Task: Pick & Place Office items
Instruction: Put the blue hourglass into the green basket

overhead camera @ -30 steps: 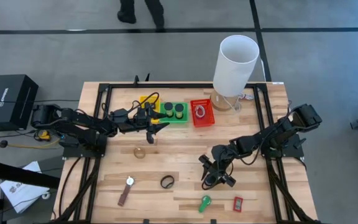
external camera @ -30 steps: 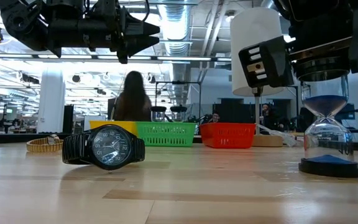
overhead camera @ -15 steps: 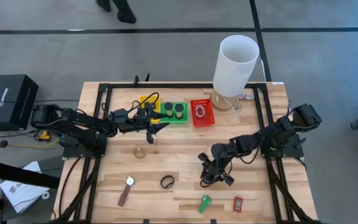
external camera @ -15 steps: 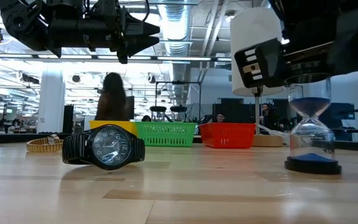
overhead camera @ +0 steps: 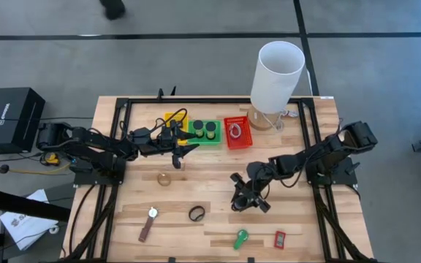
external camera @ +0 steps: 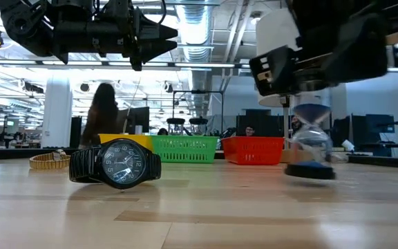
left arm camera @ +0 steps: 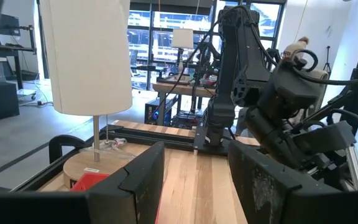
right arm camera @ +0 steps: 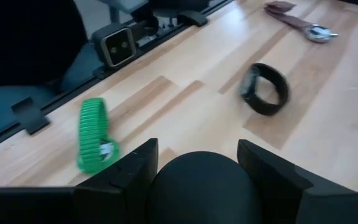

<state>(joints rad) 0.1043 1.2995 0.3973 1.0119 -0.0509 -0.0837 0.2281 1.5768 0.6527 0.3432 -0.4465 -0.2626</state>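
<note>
The right gripper (overhead camera: 245, 199) is over the middle of the table, shut on an hourglass (external camera: 311, 146) with blue sand and dark caps. The left gripper (overhead camera: 188, 148) hovers open, high near the green tray (overhead camera: 205, 132), which holds two dark cylinders. Lying loose on the table are a black watch (overhead camera: 196, 213), a brown-strap watch (overhead camera: 149, 223), a gold band (overhead camera: 164, 178), a green watch (overhead camera: 240, 238) and a red rectangle (overhead camera: 280, 239). My right gripper pinches the hourglass's dark round top cap (right arm camera: 199, 183) between its two fingers, coming in at a slant. The hourglass hangs below, nearly upright. Its base (external camera: 311, 173) is close to the table; whether it touches I cannot tell.
Yellow tray (overhead camera: 170, 119), green tray and red tray (overhead camera: 238, 133) stand in a row at the far side. A tall white cylinder (overhead camera: 276, 69) on a round wooden base stands at the far right. A black frame (overhead camera: 123, 109) rims the table. A person walks in the room behind.
The right gripper has carried the hourglass toward the table's left and far edge, away from the green watch and red rectangle. In the low view the hourglass has shrunk and moved leftward. The left arm has kept still.
</note>
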